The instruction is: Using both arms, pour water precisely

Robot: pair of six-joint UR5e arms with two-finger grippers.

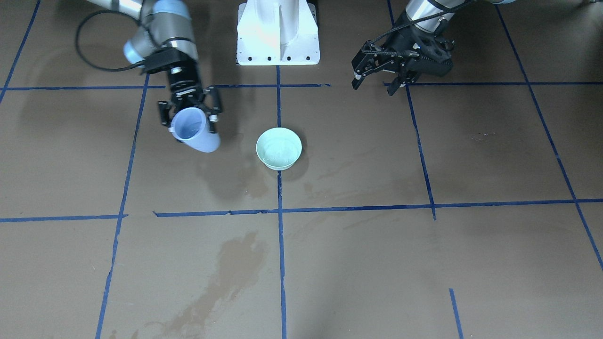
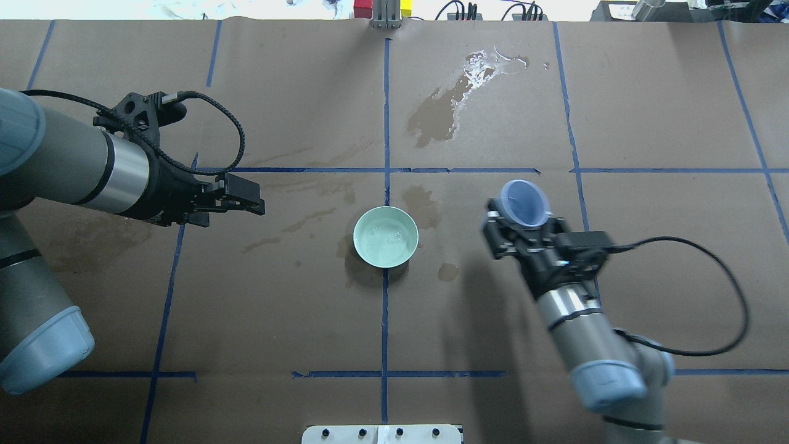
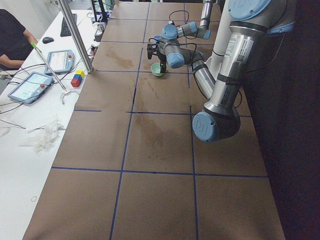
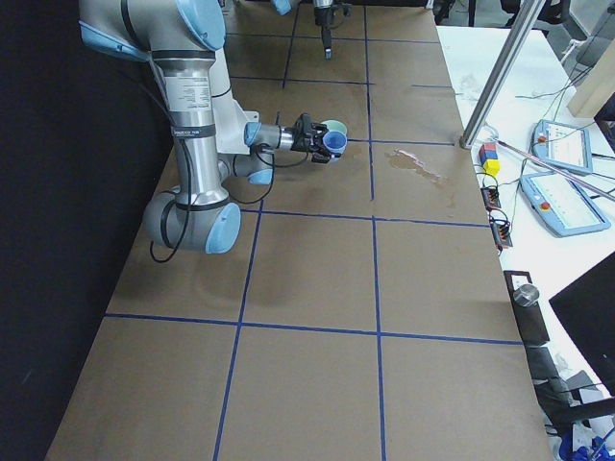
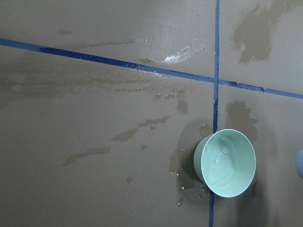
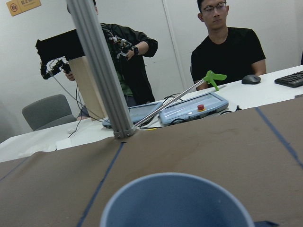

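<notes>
A mint-green bowl (image 1: 279, 148) stands on the brown table at the centre line, with a glossy sheen of water (image 5: 220, 157) inside; it also shows in the overhead view (image 2: 386, 237). My right gripper (image 1: 191, 117) is shut on a lavender-blue cup (image 1: 195, 132), held tilted above the table to the bowl's side and apart from it. The cup also shows in the overhead view (image 2: 524, 202) and its rim in the right wrist view (image 6: 175, 198). My left gripper (image 1: 374, 87) is open and empty, hovering on the bowl's other side, and also shows in the overhead view (image 2: 249, 200).
Wet stains mark the paper cover: a large one on the operators' side (image 2: 456, 105) and small drops around the bowl (image 5: 128, 137). The white pedestal (image 1: 278, 33) stands at the robot's side. Operators, control tablets (image 6: 189, 108) and a metal post (image 6: 102, 71) lie beyond the table's far edge.
</notes>
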